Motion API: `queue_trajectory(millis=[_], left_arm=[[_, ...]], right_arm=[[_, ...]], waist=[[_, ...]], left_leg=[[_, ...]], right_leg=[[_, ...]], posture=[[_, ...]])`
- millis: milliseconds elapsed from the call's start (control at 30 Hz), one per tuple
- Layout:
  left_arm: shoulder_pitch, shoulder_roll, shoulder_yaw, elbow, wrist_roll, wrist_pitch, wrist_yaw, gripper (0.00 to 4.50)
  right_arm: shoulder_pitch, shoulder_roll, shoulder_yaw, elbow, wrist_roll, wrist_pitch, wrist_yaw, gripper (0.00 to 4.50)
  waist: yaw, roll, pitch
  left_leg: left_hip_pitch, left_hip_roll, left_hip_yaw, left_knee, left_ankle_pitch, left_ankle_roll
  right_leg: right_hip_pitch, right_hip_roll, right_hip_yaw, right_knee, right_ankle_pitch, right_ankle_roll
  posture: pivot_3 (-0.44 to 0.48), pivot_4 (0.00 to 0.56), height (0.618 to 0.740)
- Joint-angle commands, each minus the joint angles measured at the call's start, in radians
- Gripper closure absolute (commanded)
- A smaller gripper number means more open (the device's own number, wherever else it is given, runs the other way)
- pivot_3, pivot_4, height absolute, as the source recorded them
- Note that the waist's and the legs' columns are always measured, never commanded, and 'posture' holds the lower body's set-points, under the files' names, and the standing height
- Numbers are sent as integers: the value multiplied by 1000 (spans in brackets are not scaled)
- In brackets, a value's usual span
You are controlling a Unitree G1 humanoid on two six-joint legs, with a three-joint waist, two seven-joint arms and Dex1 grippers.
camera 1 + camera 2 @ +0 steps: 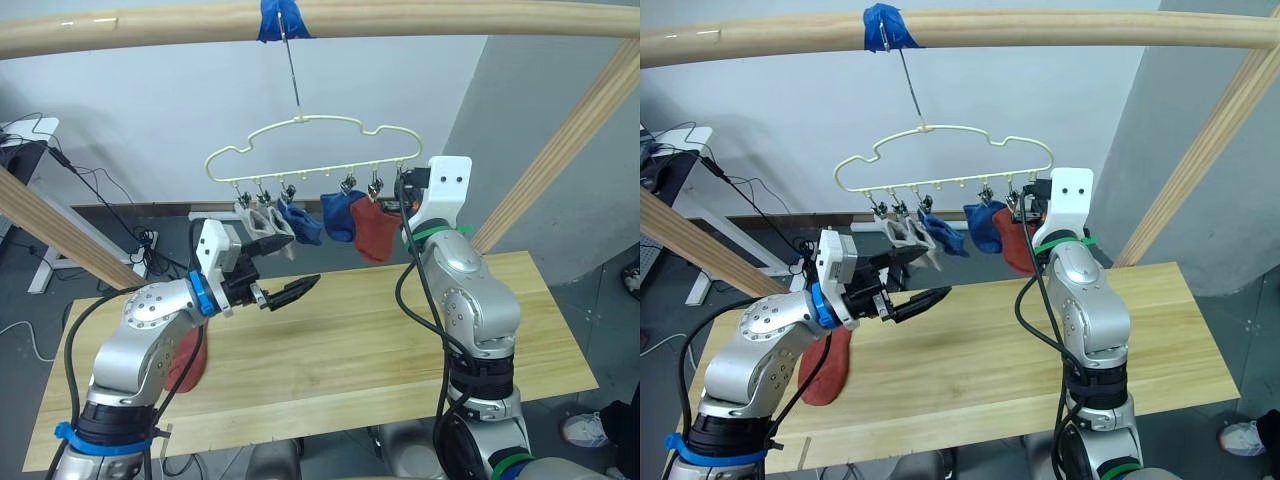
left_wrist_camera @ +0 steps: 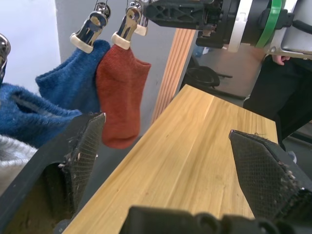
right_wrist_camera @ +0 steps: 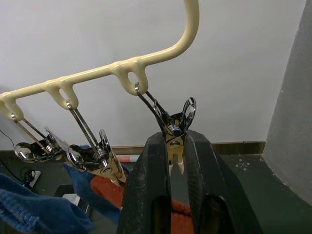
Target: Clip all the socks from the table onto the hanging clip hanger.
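A rust-red sock point(image 1: 826, 366) lies on the left part of the light wooden desk point(image 1: 400, 350), partly hidden by the left arm. The left claw point(image 1: 285, 292) hovers released above the desk. The cream clip hanger point(image 1: 310, 150) hangs from a wooden pole point(image 1: 420, 18) by blue tape point(image 1: 283, 17), holding grey socks point(image 1: 262, 225), blue socks point(image 1: 338, 213) and one rust-red sock point(image 1: 375, 230). The right claw point(image 3: 170, 161) is clenched on an empty metal clip point(image 3: 174, 127). Behind is a white wall point(image 1: 150, 100).

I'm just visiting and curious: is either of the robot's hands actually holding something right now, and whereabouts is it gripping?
The right gripper pinches an empty metal clip at the clip hanger's end, squeezing its jaws. The left gripper is open and holds nothing.
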Motion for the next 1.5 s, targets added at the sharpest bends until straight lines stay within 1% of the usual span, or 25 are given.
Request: queue_trajectory(millis=[33, 667, 767, 800, 1133, 1500], left_arm=[[-22, 0, 11, -17, 0, -20, 1, 0], [-53, 8, 10, 6, 7, -27, -28, 0], [-55, 8, 11, 5, 9, -25, -30, 0], [-54, 8, 11, 5, 10, -26, -30, 0], [-55, 4, 11, 6, 13, -26, -31, 0], [-65, 7, 12, 22, 15, -30, -39, 0]], right_arm=[[-12, -7, 9, -43, -7, -15, -3, 3404], [-54, -19, 5, 28, -5, -74, 15, 3404], [-52, -18, 17, 32, -8, -66, 18, 2852], [-51, -17, 20, 33, -9, -64, 19, 2539], [-51, -16, 21, 40, -14, -62, 20, 2539], [-50, 12, 6, 46, -10, -68, -12, 2539]], waist=[[0, 0, 0], [-3, 0, 0], [-4, 0, 0], [-5, 0, 0], [-10, 0, 0], [-24, 0, 0]], left_leg=[[0, 0, 0, 0, 0, 0], [0, 0, 0, 0, 0, 0], [0, 0, 0, 0, 0, 0], [0, 0, 0, 0, 0, 0], [0, 0, 0, 0, 0, 0], [0, 0, 0, 0, 0, 0]], right_leg=[[0, 0, 0, 0, 0, 0], [0, 0, 0, 0, 0, 0], [0, 0, 0, 0, 0, 0], [0, 0, 0, 0, 0, 0], [0, 0, 0, 0, 0, 0], [0, 0, 0, 1, 0, 0]], posture=[[-254, 200, 740], [-254, 194, 740], [-250, 193, 740], [-250, 193, 740], [-251, 189, 740], [-254, 191, 740]])
